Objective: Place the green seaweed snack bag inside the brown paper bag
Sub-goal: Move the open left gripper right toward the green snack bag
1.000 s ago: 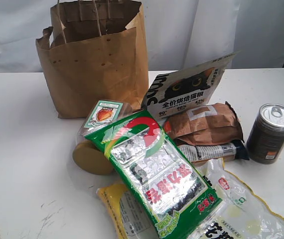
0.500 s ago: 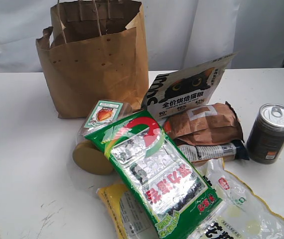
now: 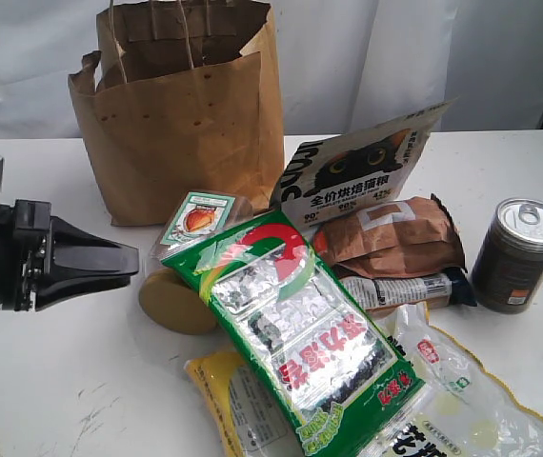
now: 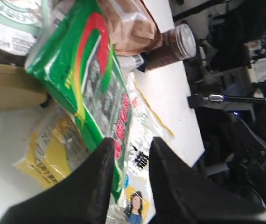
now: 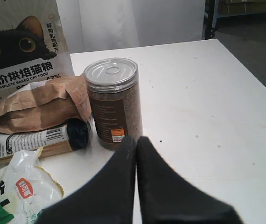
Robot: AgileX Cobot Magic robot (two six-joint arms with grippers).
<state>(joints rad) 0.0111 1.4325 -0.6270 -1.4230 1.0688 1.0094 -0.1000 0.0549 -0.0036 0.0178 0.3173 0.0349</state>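
Ahead of the left end effector (image 3: 136,259) lies the seaweed bag (image 3: 295,333).

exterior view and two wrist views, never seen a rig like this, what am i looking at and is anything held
This is a two-armed robot at a white table. The exterior view comes from a camera off the arms; each wrist view comes from a camera on one arm, looking past its end effector. The left end effector, slightly open, points toward the green seaweed snack bag, lying atop other packets near a cat-food pouch, a can and the brown paper bag. The right end effector is shut, facing the can. Nothing is held.
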